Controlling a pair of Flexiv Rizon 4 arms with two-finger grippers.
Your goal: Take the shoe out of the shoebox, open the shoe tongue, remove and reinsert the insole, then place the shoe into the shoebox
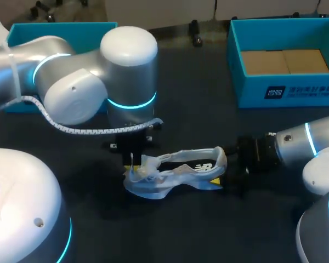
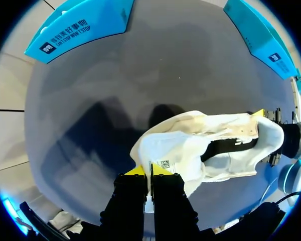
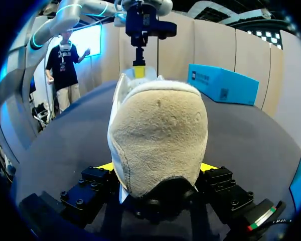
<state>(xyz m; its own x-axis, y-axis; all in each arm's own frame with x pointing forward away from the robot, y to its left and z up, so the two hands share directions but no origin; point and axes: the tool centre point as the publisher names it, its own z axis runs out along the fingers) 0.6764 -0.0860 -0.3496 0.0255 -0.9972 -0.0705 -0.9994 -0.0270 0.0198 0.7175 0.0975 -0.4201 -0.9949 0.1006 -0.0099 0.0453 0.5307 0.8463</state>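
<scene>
Resting on the dark counter (image 1: 170, 230) near the middle, the white shoe (image 1: 178, 171) lies lengthwise between my two arms. My left fingers (image 2: 149, 171) are pressed together on the tongue (image 2: 163, 150) near its left end. My right fingers (image 3: 156, 166), spread wide, clamp the heel from both sides. The blue shoebox (image 1: 237, 66) stands far right, well apart.

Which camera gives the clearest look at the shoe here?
The left wrist view: the shoe shows nearly whole, opening too, pinched in the left claw. The head view has it side-on, partly under that arm; the right wrist view shows only its heel.
</scene>
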